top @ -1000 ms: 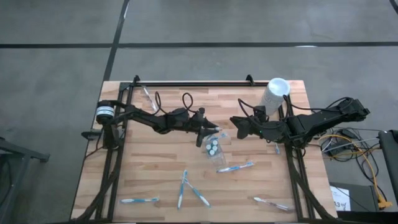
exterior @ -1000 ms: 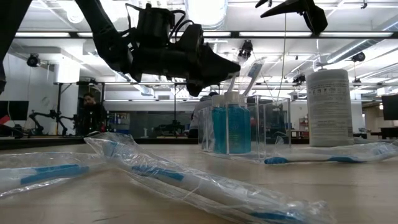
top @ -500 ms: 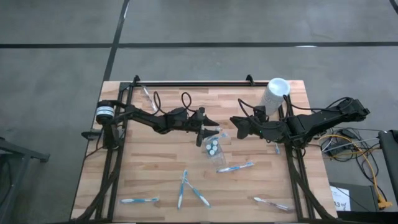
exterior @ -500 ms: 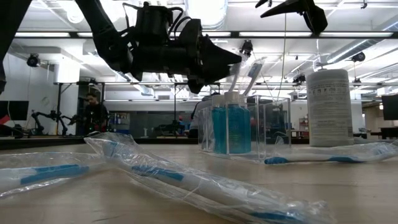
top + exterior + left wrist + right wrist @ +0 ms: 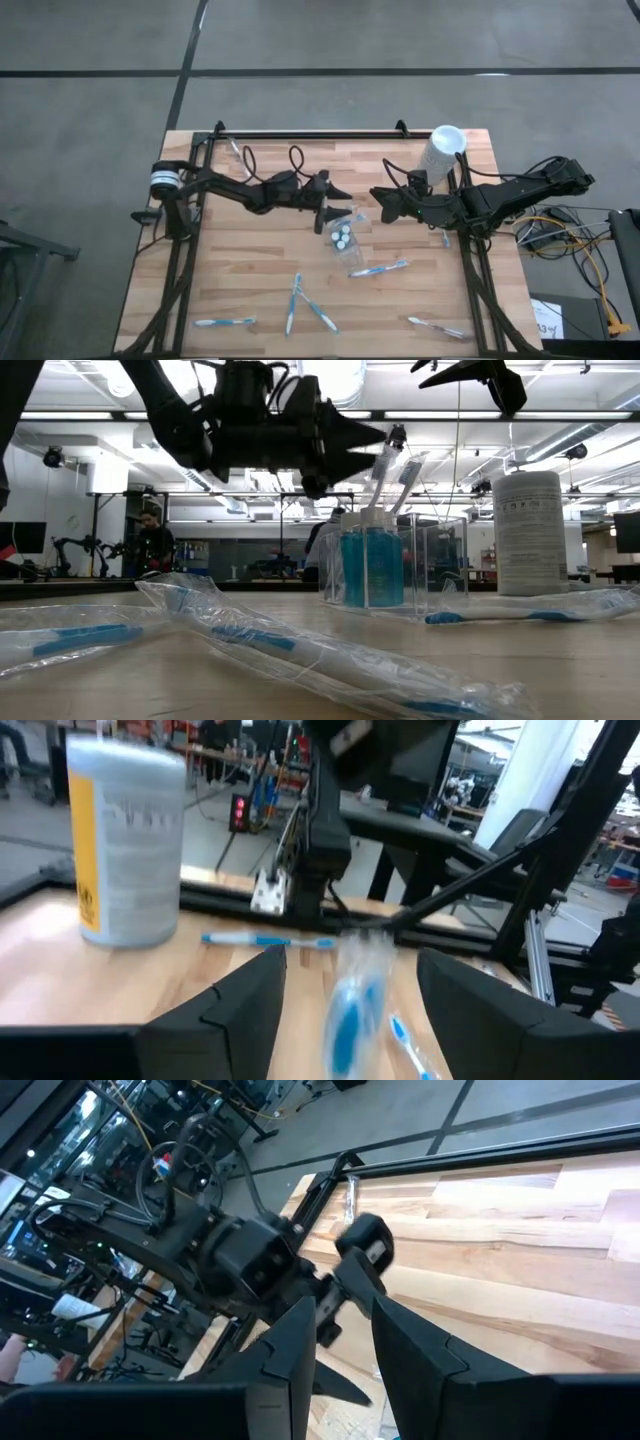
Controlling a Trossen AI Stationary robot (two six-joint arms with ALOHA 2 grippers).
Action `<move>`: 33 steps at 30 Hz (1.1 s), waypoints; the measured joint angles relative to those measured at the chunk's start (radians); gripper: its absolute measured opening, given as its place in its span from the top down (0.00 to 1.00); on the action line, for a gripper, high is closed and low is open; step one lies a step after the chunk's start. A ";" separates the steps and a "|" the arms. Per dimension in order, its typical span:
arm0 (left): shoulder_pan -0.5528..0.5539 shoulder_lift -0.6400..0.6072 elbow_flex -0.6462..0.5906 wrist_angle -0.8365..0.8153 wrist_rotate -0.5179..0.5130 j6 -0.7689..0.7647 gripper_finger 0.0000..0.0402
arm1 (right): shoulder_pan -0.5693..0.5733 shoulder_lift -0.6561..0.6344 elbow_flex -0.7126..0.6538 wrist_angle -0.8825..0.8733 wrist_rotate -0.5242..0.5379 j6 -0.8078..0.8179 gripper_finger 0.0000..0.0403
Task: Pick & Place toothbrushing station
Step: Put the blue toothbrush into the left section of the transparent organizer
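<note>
The clear plastic box [image 5: 345, 238] stands near the middle of the table [image 5: 250, 260], with white-capped blue tubes [image 5: 365, 565] and a couple of toothbrushes [image 5: 392, 468] upright inside it; everything else I place from that box. The left gripper [image 5: 333, 210] hangs just above and beside the box's far-left corner, its jaws spread apart and empty, tips pointing at the toothbrush heads without touching them; the right gripper [image 5: 380, 201] hovers on the box's other side, a little apart, its jaws parted too and holding nothing. A wrapped toothbrush [image 5: 379, 269] lies just beyond the box on the near-right side; a crossed pair [image 5: 303, 302] lies nearer the front edge, another [image 5: 224, 322] well off to the front-left, another [image 5: 436, 326] well off to the front-right; one more [image 5: 236, 155] rests by the back rail, far-left of the box. The tall white cylinder [image 5: 440, 153] stands well apart at the back-right corner.
</note>
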 joint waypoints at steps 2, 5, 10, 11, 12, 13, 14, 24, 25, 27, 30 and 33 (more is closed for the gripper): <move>0.006 -0.022 0.000 -0.006 0.000 0.010 0.42 | 0.000 0.000 0.000 0.000 0.000 0.001 0.76; 0.017 -0.067 0.000 -0.034 -0.001 0.010 0.42 | 0.000 0.000 0.000 0.000 0.000 0.002 0.76; 0.027 -0.176 0.000 -0.235 0.000 0.077 0.42 | 0.000 0.000 0.000 0.000 0.000 0.002 0.76; 0.027 -0.202 0.001 -0.292 0.000 0.103 0.42 | 0.000 0.000 0.000 0.000 0.000 0.000 0.76; 0.027 -0.230 0.004 -0.355 0.000 0.121 0.42 | 0.000 0.000 0.000 0.000 0.000 0.000 0.76; 0.027 -0.260 0.007 -0.419 -0.003 0.133 0.42 | 0.000 0.000 0.000 0.000 0.000 0.001 0.76; 0.027 -0.287 0.015 -0.481 -0.012 0.143 0.42 | 0.000 0.000 0.000 0.000 0.000 0.002 0.76; 0.027 -0.523 0.040 -0.932 -0.113 0.055 0.42 | 0.000 0.000 0.000 0.001 0.000 0.000 0.76; 0.027 -0.543 0.036 -0.960 -0.113 0.022 0.42 | 0.000 0.000 0.000 0.001 0.000 0.001 0.76; 0.026 -0.570 0.035 -1.032 -0.113 -0.051 0.42 | 0.000 0.000 0.000 0.000 0.000 0.000 0.76; 0.026 -0.596 0.035 -1.126 -0.122 -0.175 0.42 | 0.000 0.000 0.000 0.000 0.000 0.002 0.76; 0.025 -0.612 0.036 -1.205 -0.131 -0.284 0.42 | 0.000 0.000 0.000 -0.001 0.000 0.001 0.76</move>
